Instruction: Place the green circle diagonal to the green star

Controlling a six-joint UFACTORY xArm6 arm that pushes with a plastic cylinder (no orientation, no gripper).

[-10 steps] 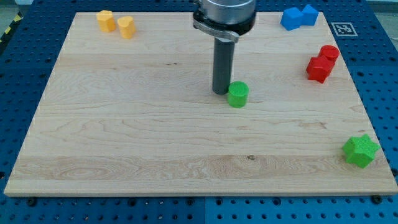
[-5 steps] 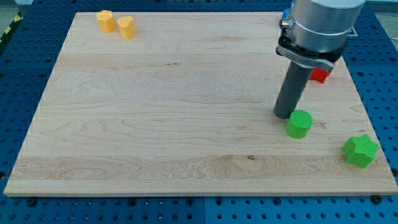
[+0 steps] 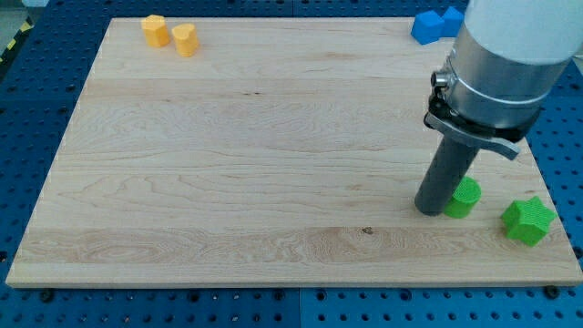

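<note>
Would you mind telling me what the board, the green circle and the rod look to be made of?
The board looks like pale wood with a matte finish: grain lines and plank seams run across it. The green circle seems to be matte plastic, evenly coloured, possibly 3D-printed, though that is uncertain. The rod ending in my tip, against the circle's left side, looks like dark metal or plastic with a faint sheen.

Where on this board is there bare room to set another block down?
The wide middle and lower left, below the two yellow blocks, lie bare. It is crowded lower right: my tip touches the green circle beside the green star.
</note>
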